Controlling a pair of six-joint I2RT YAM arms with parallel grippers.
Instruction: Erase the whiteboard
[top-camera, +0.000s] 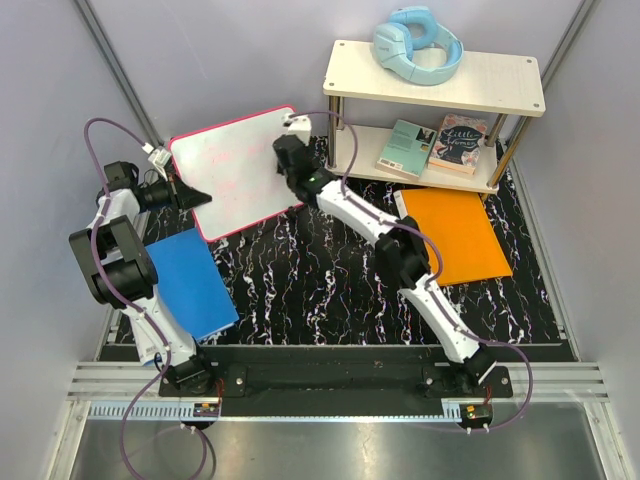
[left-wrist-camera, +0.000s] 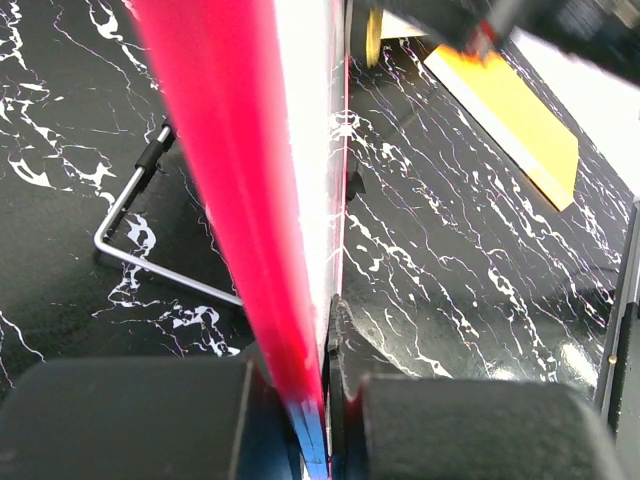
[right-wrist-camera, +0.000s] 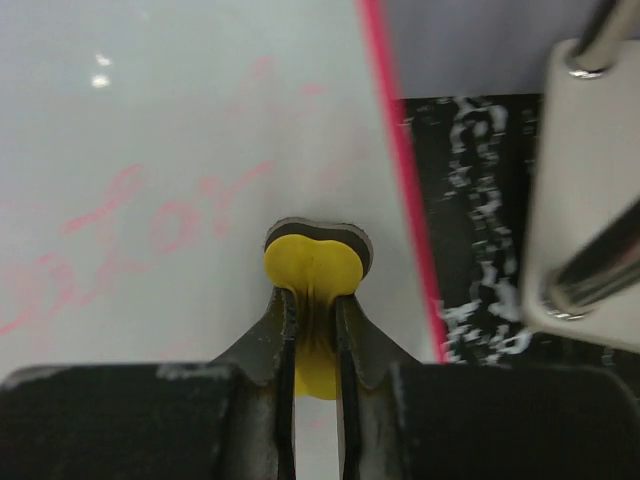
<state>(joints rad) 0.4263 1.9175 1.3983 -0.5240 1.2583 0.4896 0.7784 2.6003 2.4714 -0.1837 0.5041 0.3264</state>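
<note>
The whiteboard (top-camera: 235, 170), white with a pink-red rim and faint pink scribbles, stands tilted at the back left of the mat. My left gripper (top-camera: 190, 197) is shut on its left edge; in the left wrist view the red rim (left-wrist-camera: 240, 180) runs edge-on between the fingers. My right gripper (top-camera: 290, 152) is shut on a small yellow eraser with a dark pad (right-wrist-camera: 312, 268), pressed against the board face (right-wrist-camera: 150, 130) near its right rim. Pink writing (right-wrist-camera: 150, 235) lies left of the eraser.
A blue folder (top-camera: 190, 283) lies at the left, an orange folder (top-camera: 455, 235) at the right. A two-tier shelf (top-camera: 435, 85) at the back right holds headphones (top-camera: 415, 45) and books (top-camera: 435, 145). A metal wire stand (left-wrist-camera: 135, 225) sits behind the board.
</note>
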